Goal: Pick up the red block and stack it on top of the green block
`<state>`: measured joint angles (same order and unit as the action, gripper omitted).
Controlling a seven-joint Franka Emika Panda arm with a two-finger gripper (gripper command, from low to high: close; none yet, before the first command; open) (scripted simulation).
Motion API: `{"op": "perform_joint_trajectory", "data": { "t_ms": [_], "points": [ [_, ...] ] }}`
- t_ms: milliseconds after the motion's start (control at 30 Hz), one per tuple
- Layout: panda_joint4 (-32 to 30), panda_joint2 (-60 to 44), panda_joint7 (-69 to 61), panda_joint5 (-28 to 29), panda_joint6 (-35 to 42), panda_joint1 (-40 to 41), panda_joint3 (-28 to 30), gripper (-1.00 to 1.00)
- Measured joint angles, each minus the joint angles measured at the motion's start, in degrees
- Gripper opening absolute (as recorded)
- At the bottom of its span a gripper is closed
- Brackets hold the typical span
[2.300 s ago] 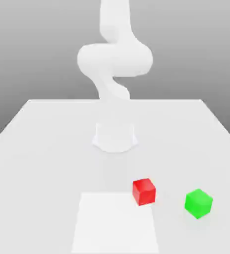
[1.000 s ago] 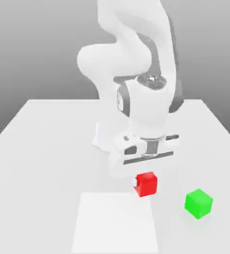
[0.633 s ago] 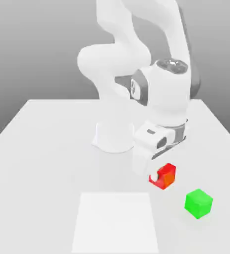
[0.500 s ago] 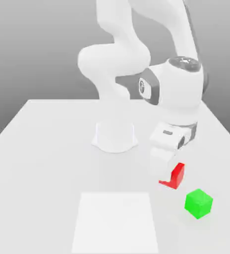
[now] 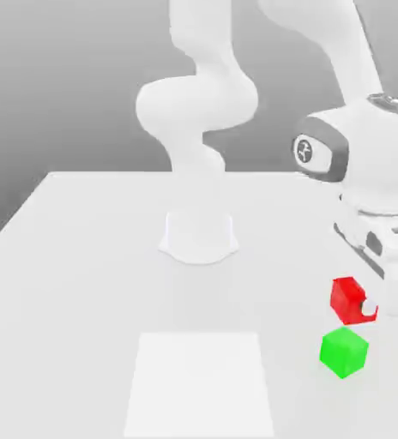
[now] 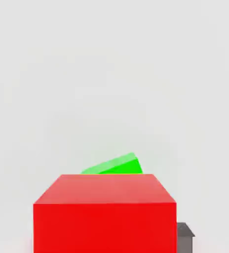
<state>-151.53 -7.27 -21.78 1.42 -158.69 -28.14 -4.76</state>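
Exterior view gives you the gripper near the table's right-hand edge as that view shows it, toward the front. Its fingers are closed narrowly on the red block, which you can see lifted clear of the tabletop. The green block rests on the table directly beneath it, close to the front right corner, with a small gap between the two cubes. A paler square patch marks the table's front middle, well apart from both blocks. From the hand view you see the red block in the foreground and the green block partly hidden behind its top edge.
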Motion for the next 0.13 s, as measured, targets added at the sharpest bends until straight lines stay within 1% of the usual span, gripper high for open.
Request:
{"op": "perform_joint_trajectory", "data": {
  "t_ms": [33,67,133],
  "points": [
    [0.1,-2.0,0.4,0.6,-1.9,-0.2,0.4,-1.00],
    [0.1,-3.1,0.7,0.9,-2.9,-0.3,0.6,1.00],
    [0.1,-3.1,0.7,0.9,-2.9,-0.3,0.6,1.00]
  ]
}}
